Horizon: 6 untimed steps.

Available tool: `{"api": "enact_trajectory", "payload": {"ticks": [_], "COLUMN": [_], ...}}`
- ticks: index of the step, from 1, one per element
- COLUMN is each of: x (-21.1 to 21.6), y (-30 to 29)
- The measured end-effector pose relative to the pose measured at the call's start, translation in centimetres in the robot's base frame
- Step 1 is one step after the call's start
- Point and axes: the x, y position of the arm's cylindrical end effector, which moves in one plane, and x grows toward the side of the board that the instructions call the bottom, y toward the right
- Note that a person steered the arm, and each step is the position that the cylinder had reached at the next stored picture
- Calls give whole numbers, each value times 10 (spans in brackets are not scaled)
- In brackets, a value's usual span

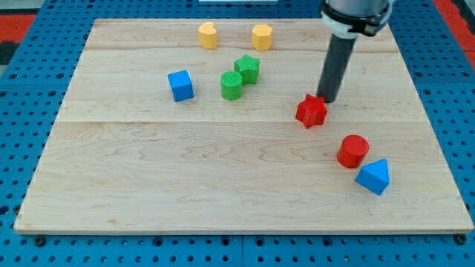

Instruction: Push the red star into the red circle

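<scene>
The red star [311, 111] lies right of the board's centre. The red circle [352, 150], a short cylinder, stands below and to the right of the star, apart from it. My tip [326, 99] is at the star's upper right edge, touching or nearly touching it. The dark rod rises from there toward the view's top.
A blue triangle [373, 176] sits just below-right of the red circle. A green cylinder [231, 86] and a green star [247, 69] are left of my tip. A blue cube [180, 85] is further left. A yellow heart [208, 35] and a yellow hexagon [261, 36] lie near the top edge.
</scene>
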Motion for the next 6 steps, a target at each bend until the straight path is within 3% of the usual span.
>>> {"api": "enact_trajectory", "payload": {"ticks": [1,2,4,6], "x": [-35,4,65,-30], "y": [-12,-32,16,-54]}}
